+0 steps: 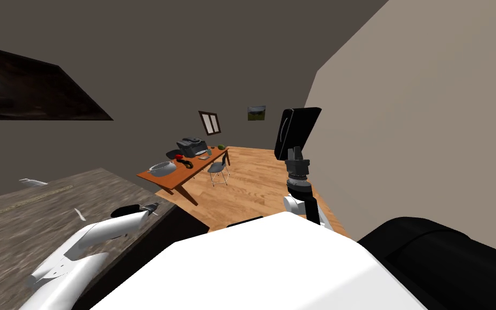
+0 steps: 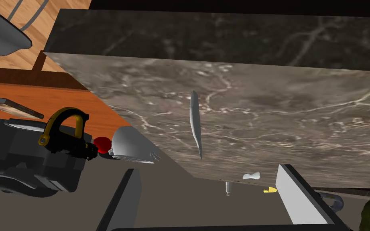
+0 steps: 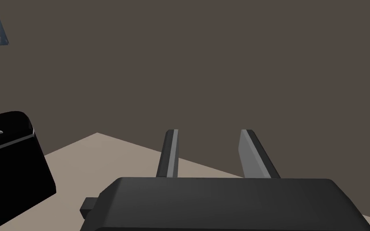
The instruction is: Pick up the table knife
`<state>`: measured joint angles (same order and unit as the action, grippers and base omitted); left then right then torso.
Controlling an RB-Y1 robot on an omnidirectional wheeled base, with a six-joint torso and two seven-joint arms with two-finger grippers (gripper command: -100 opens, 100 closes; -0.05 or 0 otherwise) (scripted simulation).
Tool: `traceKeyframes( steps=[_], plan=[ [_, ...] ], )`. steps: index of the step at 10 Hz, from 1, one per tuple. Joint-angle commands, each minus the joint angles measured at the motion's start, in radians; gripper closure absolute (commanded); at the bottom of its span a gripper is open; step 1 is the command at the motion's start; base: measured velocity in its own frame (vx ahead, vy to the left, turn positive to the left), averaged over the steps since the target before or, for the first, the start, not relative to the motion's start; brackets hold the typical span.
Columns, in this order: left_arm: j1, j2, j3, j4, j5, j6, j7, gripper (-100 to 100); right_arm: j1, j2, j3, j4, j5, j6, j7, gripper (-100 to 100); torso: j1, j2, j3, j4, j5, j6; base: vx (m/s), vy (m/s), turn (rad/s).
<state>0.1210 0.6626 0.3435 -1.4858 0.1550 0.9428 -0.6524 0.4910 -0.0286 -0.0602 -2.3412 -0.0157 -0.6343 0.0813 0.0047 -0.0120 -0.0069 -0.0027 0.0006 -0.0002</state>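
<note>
Hovering by the corner of the grey marbled tabletop [image 1: 21, 237], the left hand [image 1: 153, 207] has its two fingers spread wide with nothing between them. The table knife [image 2: 195, 122] lies flat on the marbled surface [image 2: 300, 112], a slim pale sliver. In the left wrist view it sits ahead of the hand [image 2: 212, 200], roughly in line with the gap between the fingers and clearly apart from both. From the head camera, a small pale sliver [image 1: 80, 214] beside the left forearm looks like the same knife, though I cannot be sure.

The right hand [image 3: 209, 132] is raised at the robot's right side [image 1: 295, 156], well away from the tabletop. Its fingers are parted and it holds nothing.

As I judge it, the task is at the approach stage and nothing has been grasped or lifted. The left hand has yet to close the gap to the knife, set one finger on each side of the thin blade or handle, shut on it and raise it clear of the tabletop. Because the knife lies so flat, getting the fingertips low enough beside it is likely the delicate part.

A small white piece [image 2: 251, 175] and a yellow bit [image 2: 269, 189] lie near the tabletop's edge close to one finger. A second, orange tabletop [image 1: 172, 180] farther off carries a dark printer [image 1: 191, 145].
</note>
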Motion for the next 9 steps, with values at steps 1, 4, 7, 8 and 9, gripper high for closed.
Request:
traceKeyframes(
  steps=[1,4,7,8,9],
  plan=[
    [0.001,0.030,-0.003,0.036,-0.006,0.027,-0.004,-100,0.000,0.000,0.000,0.000,0.000,0.000,0.000,0,0.000,0.000,0.000,0.000,0.000,0.000,0.201,0.057,-0.046],
    [0.011,0.044,-0.006,0.057,-0.011,0.041,-0.004,-100,0.000,0.000,0.000,0.000,0.000,0.000,0.000,0,-0.001,0.004,0.002,0.001,0.000,0.000,0.104,0.042,-0.022],
    [0.009,0.051,-0.010,0.078,-0.013,0.045,-0.005,0,0.000,0.000,0.000,0.000,0.000,0.000,0.000,0,-0.002,0.009,0.005,0.002,0.000,0.000,0.041,0.028,-0.016],
    [-0.009,0.047,0.012,0.113,-0.016,0.028,-0.032,-100,0.000,0.000,0.000,0.000,0.000,0.000,0.000,0,-0.004,0.011,0.006,0.002,-0.001,0.000,0.000,-0.008,-0.028],
    [-0.027,0.043,0.034,0.146,-0.019,0.011,-0.059,-100,0.000,0.000,0.000,0.000,0.000,0.000,0.000,0,-0.005,0.012,0.006,0.002,-0.001,0.000,-0.010,-0.022,-0.059]
  ],
)
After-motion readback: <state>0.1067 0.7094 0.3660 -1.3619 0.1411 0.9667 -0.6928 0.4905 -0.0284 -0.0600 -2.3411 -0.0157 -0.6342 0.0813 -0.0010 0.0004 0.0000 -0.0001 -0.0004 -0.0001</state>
